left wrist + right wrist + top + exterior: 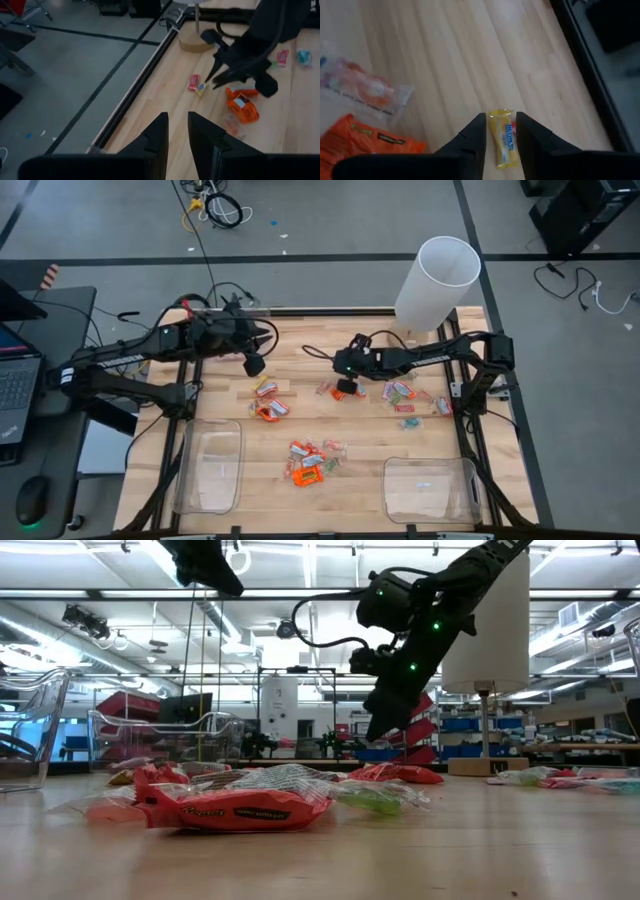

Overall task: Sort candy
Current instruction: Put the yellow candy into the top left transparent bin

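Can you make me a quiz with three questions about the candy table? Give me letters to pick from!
1. Where is the right gripper?
A. over the middle of the table, near the candy
B. inside a clear bin
C. off the table, over the floor

2. What colour is the candy between the right gripper's fingers?
A. blue
B. yellow
C. black

3. What is in the clear bin at the table's left front?
A. a pile of orange candy
B. a gripper
C. no candy that can be seen

Answers:
1 A, the high view shows it above the wood by the loose sweets.
2 B, the right wrist view shows a yellow wrapper between the fingers.
3 C, the high view shows only bare plastic there.
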Controlling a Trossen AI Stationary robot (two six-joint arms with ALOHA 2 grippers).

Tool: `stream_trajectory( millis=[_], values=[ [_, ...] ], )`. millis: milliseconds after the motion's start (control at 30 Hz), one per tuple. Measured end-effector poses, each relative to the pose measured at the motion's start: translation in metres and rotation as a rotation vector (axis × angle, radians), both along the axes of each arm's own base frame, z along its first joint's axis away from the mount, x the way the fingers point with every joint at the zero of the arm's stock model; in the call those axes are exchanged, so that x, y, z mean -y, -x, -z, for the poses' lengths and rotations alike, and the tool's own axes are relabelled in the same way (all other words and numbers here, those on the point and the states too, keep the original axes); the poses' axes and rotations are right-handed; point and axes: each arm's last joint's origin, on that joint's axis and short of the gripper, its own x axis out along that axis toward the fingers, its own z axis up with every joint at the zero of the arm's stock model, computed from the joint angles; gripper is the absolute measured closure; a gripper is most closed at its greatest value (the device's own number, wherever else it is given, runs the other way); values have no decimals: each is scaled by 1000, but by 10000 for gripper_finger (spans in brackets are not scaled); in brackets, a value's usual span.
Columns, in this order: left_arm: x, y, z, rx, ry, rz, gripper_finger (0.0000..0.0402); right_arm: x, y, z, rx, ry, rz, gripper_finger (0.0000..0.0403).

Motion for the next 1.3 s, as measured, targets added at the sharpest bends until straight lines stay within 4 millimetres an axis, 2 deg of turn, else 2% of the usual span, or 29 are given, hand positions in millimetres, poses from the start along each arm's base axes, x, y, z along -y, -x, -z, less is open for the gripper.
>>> stream_trajectory(
  millis=[233,533,1133,1300],
  values=[
    [4,16,-6,1,-22,13,326,-2,-2,7,-63,36,-77,268],
    [7,32,-9,-12,-15,10,326,3,-6,19,-36,14,-3,242],
    [7,34,-8,-20,1,2,326,22,-6,49,-65,-17,122,245],
    [7,34,-8,-18,5,0,326,23,-6,49,-61,-20,131,255]
  ],
)
